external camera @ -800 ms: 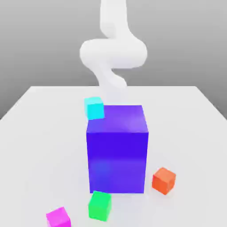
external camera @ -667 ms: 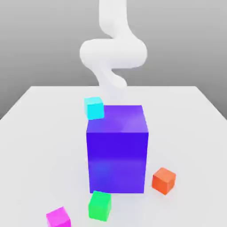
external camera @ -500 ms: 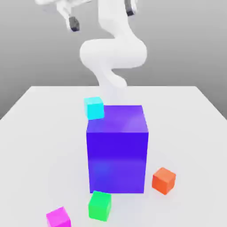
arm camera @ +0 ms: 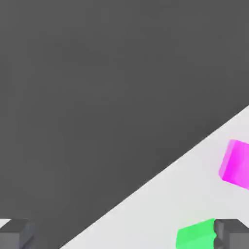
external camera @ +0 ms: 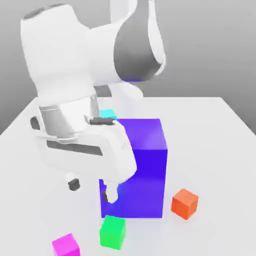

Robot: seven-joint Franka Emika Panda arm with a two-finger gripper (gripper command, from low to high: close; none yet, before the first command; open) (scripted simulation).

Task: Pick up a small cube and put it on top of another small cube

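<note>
The small magenta cube point(external camera: 66, 245) lies at the table's front edge, toward the exterior view's left. The small green cube point(external camera: 112, 232) sits just to its right, in front of the big blue block point(external camera: 142, 165). My gripper point(external camera: 92, 190) hangs open and empty above and slightly behind both cubes, close to the block's front left corner. Its dark fingertips point(external camera: 74, 184) stand wide apart. In the hand view the magenta cube point(arm camera: 237, 164) and the green cube point(arm camera: 195, 235) rest on the white table, the green one beside one fingertip point(arm camera: 232, 233) of my gripper point(arm camera: 124, 235).
An orange cube point(external camera: 184, 203) rests to the right of the blue block. A cyan cube point(external camera: 107, 114) peeks out behind the hand at the block's far left corner. The white table point(external camera: 215, 140) ends just in front of the magenta and green cubes.
The arm has swung down from high above the table; the hand now hangs low in front of the blue block. No cube has moved.
</note>
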